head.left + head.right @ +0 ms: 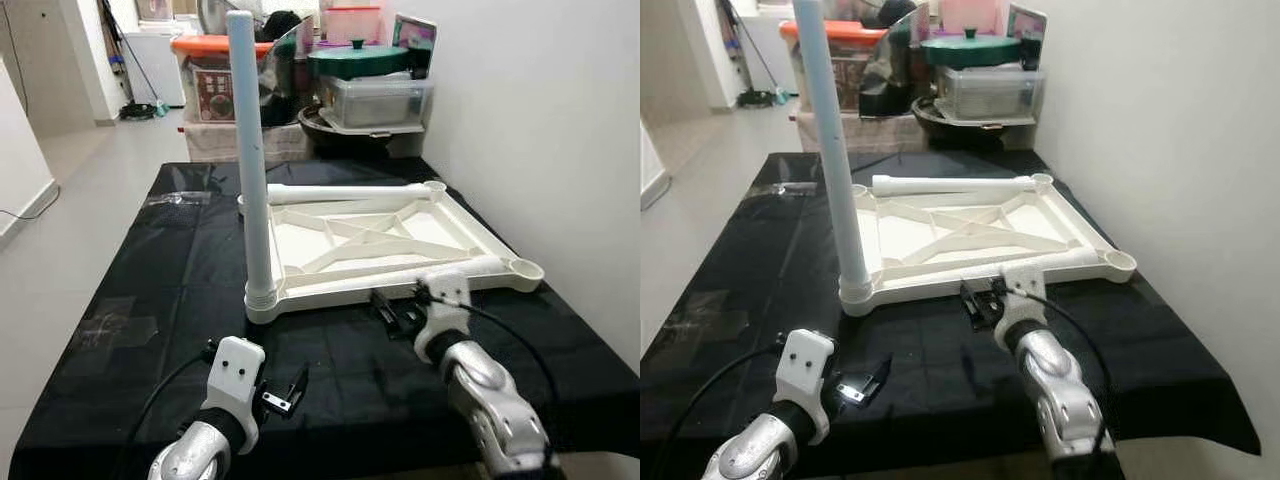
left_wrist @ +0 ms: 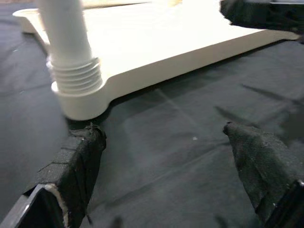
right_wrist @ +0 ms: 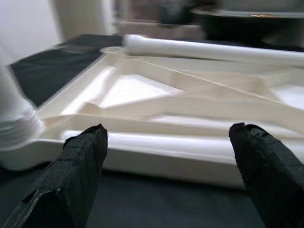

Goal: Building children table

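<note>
Left eye: leg (image 1: pixel 251 160) upright on tabletop (image 1: pixel 380 235) corner.

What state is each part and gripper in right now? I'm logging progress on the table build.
Tabletop: upside down on the black cloth, ribs facing up.
Upright leg: standing in the near left corner socket.
Far leg: lying loose along the far edge.
Near leg: lying along the near edge.
Near right socket: empty.
Left gripper: jaws open, above the cloth.
Right gripper: jaws open, facing the near leg.
</note>
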